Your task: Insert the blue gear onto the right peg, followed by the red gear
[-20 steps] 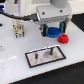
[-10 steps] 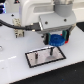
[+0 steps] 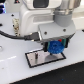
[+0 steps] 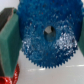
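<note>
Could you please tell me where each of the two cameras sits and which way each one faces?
Exterior view: off the arm, above the white table, looking down at the plate; shows the arm and end effector holding the blue gear.
Wrist view: on the wrist, looking along the green fingers at the blue gear; the red gear peeks in at a corner.
Shared: blue gear, end effector.

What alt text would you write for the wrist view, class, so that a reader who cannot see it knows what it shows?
A large blue gear with a dark centre hole fills the picture, clamped between the two green-padded fingers of the gripper. A sliver of the red gear shows at one corner, on a white surface.
</note>
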### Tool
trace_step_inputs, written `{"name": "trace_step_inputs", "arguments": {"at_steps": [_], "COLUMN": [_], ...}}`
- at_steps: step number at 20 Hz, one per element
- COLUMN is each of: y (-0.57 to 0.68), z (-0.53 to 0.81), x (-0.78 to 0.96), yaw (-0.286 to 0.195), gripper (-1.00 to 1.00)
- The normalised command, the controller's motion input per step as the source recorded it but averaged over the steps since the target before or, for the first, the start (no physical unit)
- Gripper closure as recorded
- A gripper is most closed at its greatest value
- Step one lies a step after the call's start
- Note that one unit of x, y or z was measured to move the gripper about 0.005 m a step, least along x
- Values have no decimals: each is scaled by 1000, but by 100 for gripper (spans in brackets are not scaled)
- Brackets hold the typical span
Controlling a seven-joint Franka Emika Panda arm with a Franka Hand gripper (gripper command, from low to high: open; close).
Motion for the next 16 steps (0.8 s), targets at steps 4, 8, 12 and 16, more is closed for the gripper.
{"name": "trace_step_inputs", "arguments": {"at_steps": [4,8,12,16], "y": [-74,-70,-107,-136], "z": [81,337,171,60], "x": [146,191,156,147], "yaw": [0,0,0,0], "gripper": [100,100,100,100]}}
